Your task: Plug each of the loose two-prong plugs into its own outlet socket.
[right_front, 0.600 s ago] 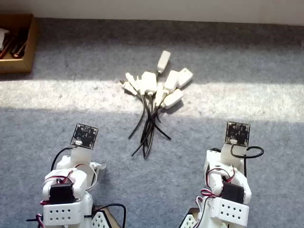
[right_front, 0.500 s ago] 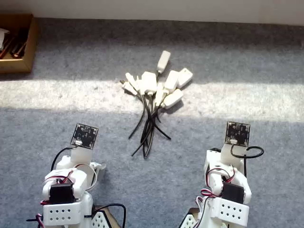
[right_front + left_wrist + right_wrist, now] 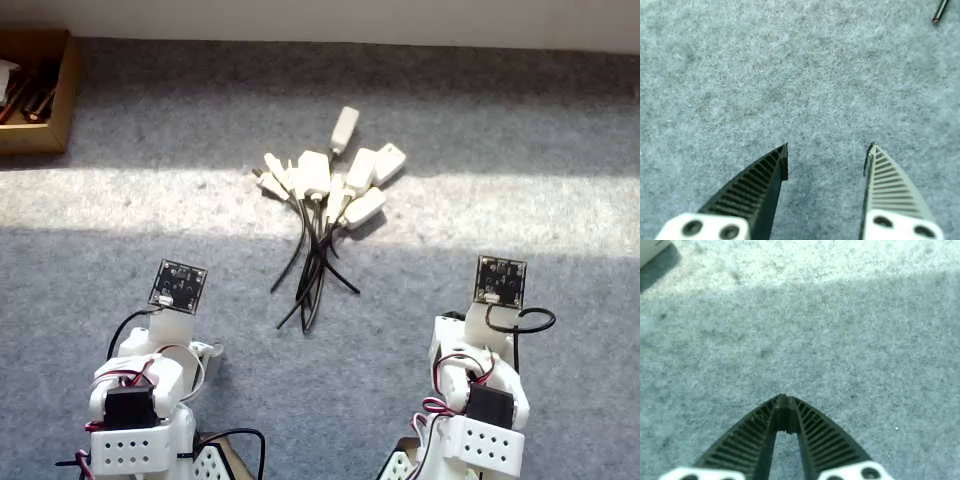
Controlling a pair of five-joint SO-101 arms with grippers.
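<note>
Several bunched plugs (image 3: 314,172); left end effector (image 3: 828,148) agape, right end effector (image 3: 786,407) closed.

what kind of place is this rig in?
Likely a lab or workshop test bench: grey carpeted tabletop, a wooden box at its far corner, a pile of white plugs and sockets on black cords.

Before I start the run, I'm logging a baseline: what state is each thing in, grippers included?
left gripper: open, empty, over bare carpet.
right gripper: shut, empty, over carpet.
plugs and sockets: bunched loose on the carpet, ungripped; cannot tell whether any are mated.
black cords: tangled together, lying slack.
wooden box: open-topped, holding a few items too small to identify.
</note>
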